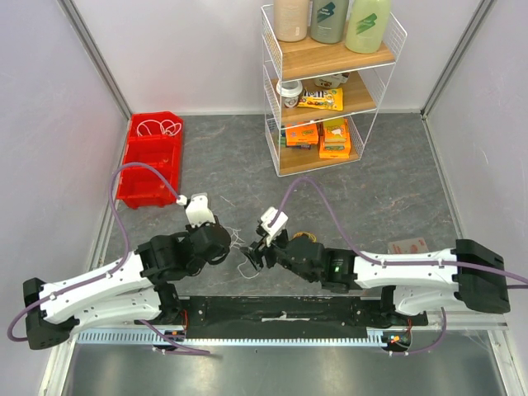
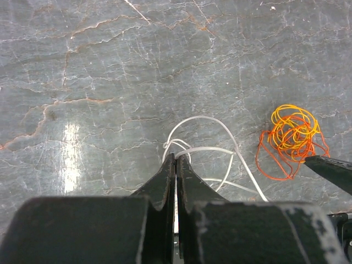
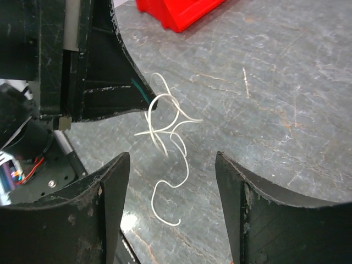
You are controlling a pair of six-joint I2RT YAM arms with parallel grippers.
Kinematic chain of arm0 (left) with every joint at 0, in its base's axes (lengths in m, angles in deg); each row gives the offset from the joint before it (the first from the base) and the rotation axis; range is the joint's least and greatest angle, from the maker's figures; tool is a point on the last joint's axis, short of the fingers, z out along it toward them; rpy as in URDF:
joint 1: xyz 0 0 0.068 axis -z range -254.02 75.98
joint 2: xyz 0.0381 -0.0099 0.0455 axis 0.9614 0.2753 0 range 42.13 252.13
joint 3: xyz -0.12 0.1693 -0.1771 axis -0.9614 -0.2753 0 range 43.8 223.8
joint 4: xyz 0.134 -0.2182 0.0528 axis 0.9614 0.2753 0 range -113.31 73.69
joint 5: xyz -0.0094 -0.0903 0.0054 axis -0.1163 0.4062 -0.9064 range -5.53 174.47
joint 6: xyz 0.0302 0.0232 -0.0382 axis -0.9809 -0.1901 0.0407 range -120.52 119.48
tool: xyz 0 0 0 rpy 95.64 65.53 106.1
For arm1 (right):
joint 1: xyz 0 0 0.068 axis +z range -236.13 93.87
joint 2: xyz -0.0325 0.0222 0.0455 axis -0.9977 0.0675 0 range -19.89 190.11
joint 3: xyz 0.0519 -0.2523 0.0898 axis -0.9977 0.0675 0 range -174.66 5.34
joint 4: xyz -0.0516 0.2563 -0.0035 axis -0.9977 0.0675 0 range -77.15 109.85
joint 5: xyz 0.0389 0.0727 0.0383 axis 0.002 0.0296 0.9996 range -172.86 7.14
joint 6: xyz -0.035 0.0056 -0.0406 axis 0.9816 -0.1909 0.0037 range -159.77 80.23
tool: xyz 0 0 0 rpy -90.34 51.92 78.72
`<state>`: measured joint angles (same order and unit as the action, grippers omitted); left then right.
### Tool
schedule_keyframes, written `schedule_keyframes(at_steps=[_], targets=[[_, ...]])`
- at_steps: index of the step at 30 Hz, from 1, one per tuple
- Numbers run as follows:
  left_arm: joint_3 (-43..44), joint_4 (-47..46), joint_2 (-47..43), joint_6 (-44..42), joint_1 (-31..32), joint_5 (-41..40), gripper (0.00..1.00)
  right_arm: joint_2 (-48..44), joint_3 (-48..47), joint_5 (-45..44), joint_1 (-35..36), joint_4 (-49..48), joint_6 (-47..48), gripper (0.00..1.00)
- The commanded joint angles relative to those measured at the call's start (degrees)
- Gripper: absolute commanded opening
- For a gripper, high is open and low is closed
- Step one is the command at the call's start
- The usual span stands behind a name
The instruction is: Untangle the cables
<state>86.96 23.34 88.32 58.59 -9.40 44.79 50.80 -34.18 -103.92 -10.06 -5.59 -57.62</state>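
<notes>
A white cable (image 3: 165, 129) hangs in loose loops just above the table, and its free end curls down between my right fingers. My left gripper (image 2: 176, 156) is shut on this cable at its fingertips, which the right wrist view shows as a dark wedge (image 3: 118, 82). My right gripper (image 3: 171, 163) stands open just short of the cable and holds nothing. An orange and yellow tangle (image 2: 293, 137) lies on the table to the right of the white cable. From above, both grippers (image 1: 239, 245) (image 1: 256, 254) meet at the white cable (image 1: 246, 262), and the tangle (image 1: 304, 237) shows partly behind the right arm.
A red bin (image 1: 148, 165) at the back left holds another white cable (image 1: 161, 128). A white wire shelf rack (image 1: 326, 91) with bottles and boxes stands at the back. A small card (image 1: 408, 245) lies near the right arm. White walls enclose the grey marbled table.
</notes>
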Motion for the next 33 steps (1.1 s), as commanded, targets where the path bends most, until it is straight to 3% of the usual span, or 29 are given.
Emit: schedule_keyframes(at_steps=[1, 6, 10, 12, 18, 26, 30, 33], targets=[[4.21, 3.79, 1.26, 4.25, 0.16, -0.57, 0.02, 4.09, -4.24, -17.05, 3.81, -5.2, 3.43, 0.69], [4.57, 3.97, 1.44, 5.05, 0.16, 0.66, 0.02, 8.48, -6.35, -26.55, 5.66, -7.22, 3.78, 0.61], [4.83, 4.23, 2.06, 4.78, 0.16, 1.27, 0.02, 12.96, -8.89, -36.57, 6.72, -6.97, 3.08, 0.5], [4.74, 4.32, 1.8, 5.05, 0.24, 1.71, 0.02, 14.55, -10.04, -37.04, 6.81, -7.05, 3.17, 0.44], [3.69, 2.3, -0.4, 4.26, 0.16, 2.59, 0.02, 20.7, -12.76, -42.3, 7.51, -8.9, 2.47, 0.44], [2.2, 0.54, -2.51, 2.67, 0.16, 3.64, 0.02, 25.54, -16.1, -42.04, 6.81, -7.41, -1.92, 0.41], [0.97, 0.72, -4.0, 3.29, 0.07, 3.47, 0.02, 27.56, -18.3, -50.9, 5.58, -2.41, -6.13, 0.33], [0.35, 3.86, -4.27, 7.14, 0.24, 1.46, 0.02, 28.01, -19.62, -56.18, 2.69, 5.74, -14.29, 0.34]])
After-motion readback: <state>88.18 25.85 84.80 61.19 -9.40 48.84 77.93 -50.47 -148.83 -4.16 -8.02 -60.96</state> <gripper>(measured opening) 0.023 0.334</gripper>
